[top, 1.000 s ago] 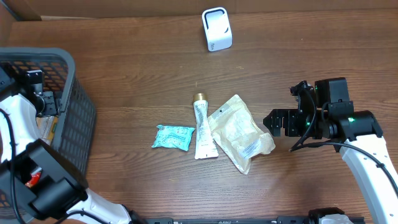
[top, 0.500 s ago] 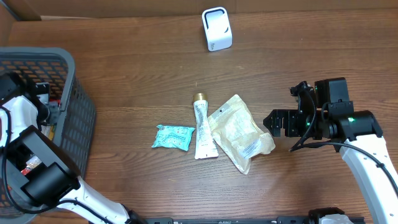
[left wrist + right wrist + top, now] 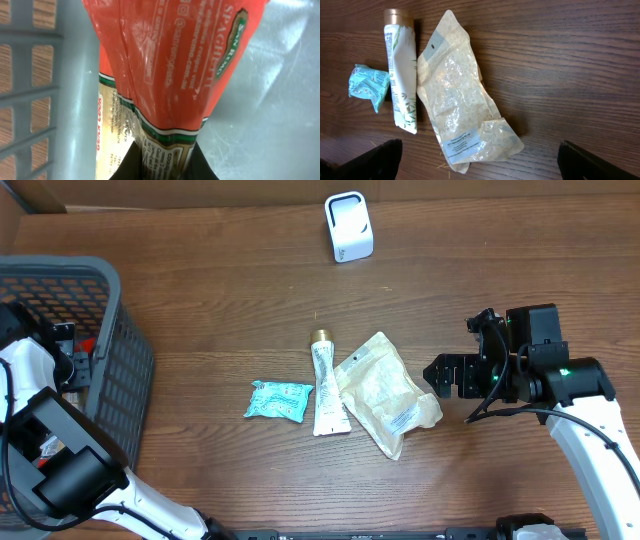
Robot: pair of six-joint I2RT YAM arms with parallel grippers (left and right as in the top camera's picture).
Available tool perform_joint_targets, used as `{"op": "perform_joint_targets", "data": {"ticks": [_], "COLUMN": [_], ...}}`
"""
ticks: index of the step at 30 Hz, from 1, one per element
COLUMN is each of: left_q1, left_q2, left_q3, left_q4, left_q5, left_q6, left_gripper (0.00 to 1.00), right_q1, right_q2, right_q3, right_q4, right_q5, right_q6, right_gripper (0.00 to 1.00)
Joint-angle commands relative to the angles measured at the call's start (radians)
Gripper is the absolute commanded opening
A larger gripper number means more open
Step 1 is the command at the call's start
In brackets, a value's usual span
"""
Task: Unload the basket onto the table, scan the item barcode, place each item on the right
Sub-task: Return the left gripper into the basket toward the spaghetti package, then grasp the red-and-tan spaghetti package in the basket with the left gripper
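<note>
Here the left gripper [image 3: 162, 165] sits down inside the grey basket [image 3: 45, 100], its jaws clamped on the lower end of a red spaghetti packet [image 3: 170, 60] that rests against the basket's wall. What else lies in the basket I cannot tell. The right gripper [image 3: 445, 376] hangs over the table [image 3: 220, 290] with its jaws spread wide, grasping nothing, just right of a clear pouch [image 3: 385, 392]. Beside the pouch lie a tube [image 3: 325, 385] and a teal packet [image 3: 278, 401]. The white scanner [image 3: 349, 226] stands well apart, near the far edge.
</note>
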Motion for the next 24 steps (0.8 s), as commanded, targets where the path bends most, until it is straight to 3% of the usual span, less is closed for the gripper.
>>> {"op": "perform_joint_targets", "data": {"ticks": [1, 8, 15, 24], "left_q1": [-0.002, -0.001, -0.002, -0.001], "left_q2": [0.041, -0.002, -0.201, -0.441], "left_q3": [-0.043, -0.015, 0.066, 0.101], "left_q4": [-0.070, -0.114, -0.154, -0.177], "left_q5": [0.031, 0.048, 0.077, 0.150], "left_q6": [-0.048, -0.154, -0.237, -0.259], "left_gripper": [0.04, 0.04, 0.04, 0.04], "right_q1": [0.005, 0.005, 0.005, 0.005], "right_q2": [0.001, 0.001, 0.001, 0.001], "right_q3": [0.021, 0.021, 0.021, 0.021], "right_q4": [0.008, 0.009, 0.009, 0.001], "right_q5": [-0.002, -0.002, -0.002, -0.002], "right_q6": [0.003, 0.004, 0.003, 0.003], "right_gripper": [1.00, 1.00, 1.00, 1.00]}}
